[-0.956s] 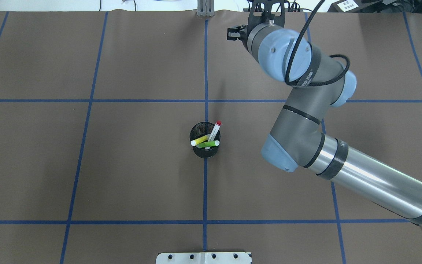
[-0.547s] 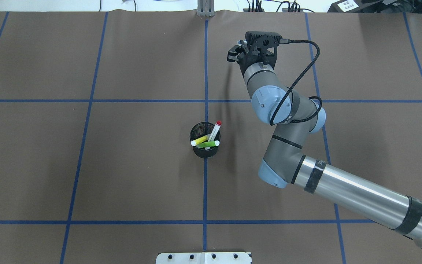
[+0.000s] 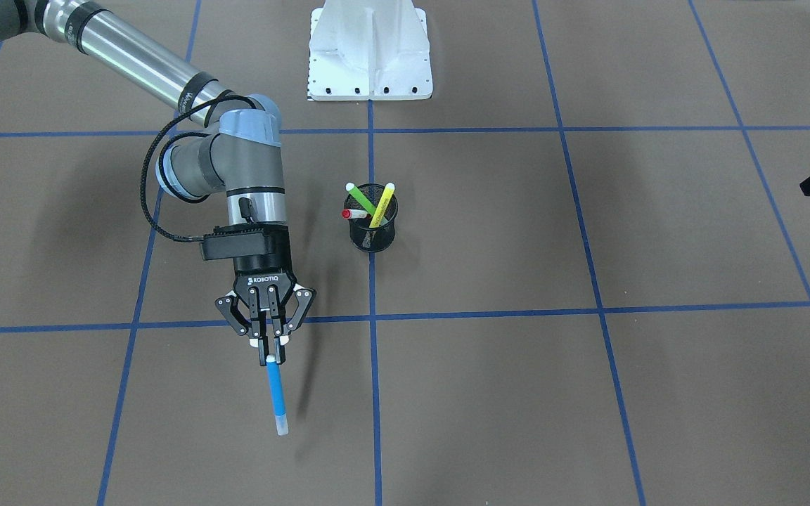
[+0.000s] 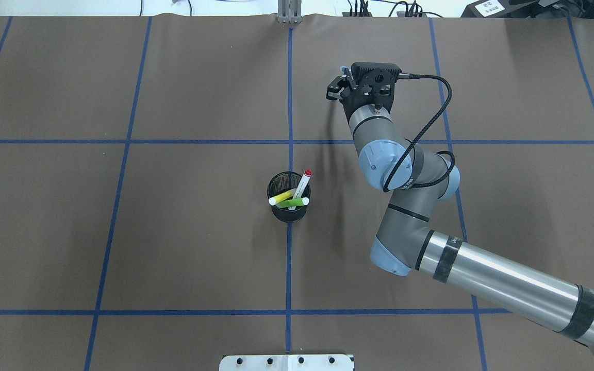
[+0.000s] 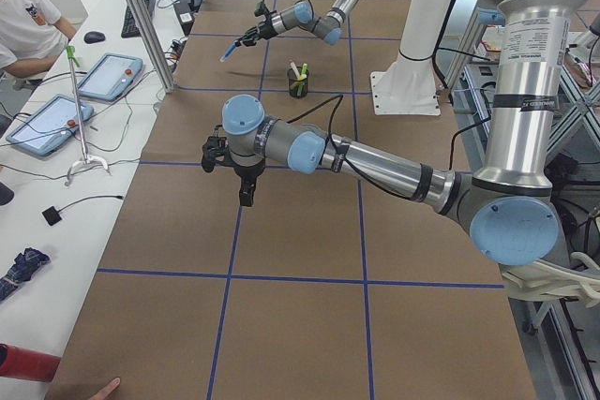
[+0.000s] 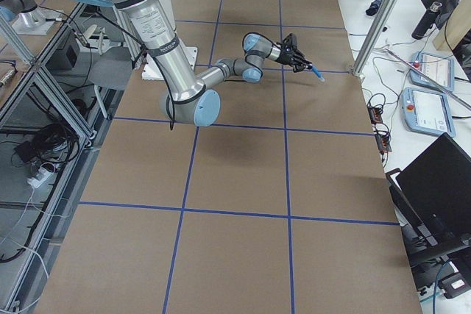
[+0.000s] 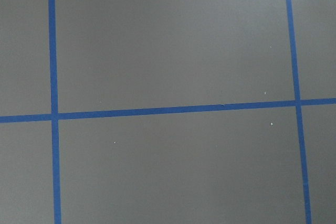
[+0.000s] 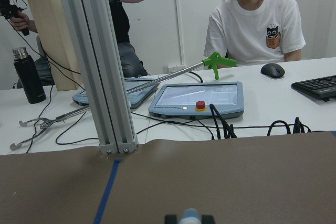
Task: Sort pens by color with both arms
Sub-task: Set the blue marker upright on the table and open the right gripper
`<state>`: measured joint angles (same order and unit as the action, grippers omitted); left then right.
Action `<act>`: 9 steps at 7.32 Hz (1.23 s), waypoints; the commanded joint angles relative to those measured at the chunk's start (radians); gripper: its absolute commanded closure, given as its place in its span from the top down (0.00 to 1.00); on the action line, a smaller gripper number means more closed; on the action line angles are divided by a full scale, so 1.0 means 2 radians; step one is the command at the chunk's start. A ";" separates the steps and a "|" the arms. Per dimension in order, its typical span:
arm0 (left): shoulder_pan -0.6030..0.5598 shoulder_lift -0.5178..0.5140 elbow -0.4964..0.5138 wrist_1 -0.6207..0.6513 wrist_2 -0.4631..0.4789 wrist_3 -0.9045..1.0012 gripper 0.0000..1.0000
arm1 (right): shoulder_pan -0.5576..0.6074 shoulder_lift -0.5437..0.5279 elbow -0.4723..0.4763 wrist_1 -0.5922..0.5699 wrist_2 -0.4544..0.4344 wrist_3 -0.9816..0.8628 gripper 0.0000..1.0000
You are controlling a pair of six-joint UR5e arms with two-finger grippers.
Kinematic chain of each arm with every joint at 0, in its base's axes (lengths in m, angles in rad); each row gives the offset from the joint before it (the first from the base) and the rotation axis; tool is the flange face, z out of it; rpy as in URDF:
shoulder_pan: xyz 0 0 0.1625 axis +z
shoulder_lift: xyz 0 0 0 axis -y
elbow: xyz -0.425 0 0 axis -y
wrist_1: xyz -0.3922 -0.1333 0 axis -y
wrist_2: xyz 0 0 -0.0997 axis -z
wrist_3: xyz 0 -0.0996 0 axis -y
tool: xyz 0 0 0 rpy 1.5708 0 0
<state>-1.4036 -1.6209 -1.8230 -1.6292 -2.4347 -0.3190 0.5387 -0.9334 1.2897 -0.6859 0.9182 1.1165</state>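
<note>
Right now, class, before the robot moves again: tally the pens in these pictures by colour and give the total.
blue pen: 1
red pen: 1
green pen: 1
yellow pen: 1
Total: 4 pens

The overhead and front-facing views look down from opposite sides, high above the right claw [image 3: 271, 353], sharing the black mesh cup [image 4: 289, 203] on the brown, blue-taped desk [image 4: 173, 232]. Two side views look along the desk from its ends. The left wrist view faces straight down, close to the desk; the right looks level beyond its claw over the desk's edge.
</note>
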 commanded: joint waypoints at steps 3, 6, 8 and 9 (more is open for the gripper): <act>0.000 -0.003 -0.001 0.001 0.000 -0.005 1.00 | -0.011 -0.015 0.001 0.014 0.000 -0.001 0.62; 0.031 -0.042 0.000 0.001 0.000 -0.120 1.00 | -0.011 -0.023 0.015 0.014 0.003 -0.006 1.00; 0.093 -0.100 -0.002 0.002 0.027 -0.257 1.00 | -0.005 -0.078 0.095 0.012 0.060 -0.005 1.00; 0.132 -0.130 -0.007 0.001 0.029 -0.328 1.00 | 0.017 -0.101 0.123 0.012 0.123 -0.002 1.00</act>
<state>-1.2310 -1.8059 -1.8280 -1.6269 -2.3959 -0.7955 0.5345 -1.0695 1.4517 -0.6613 1.0302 1.1067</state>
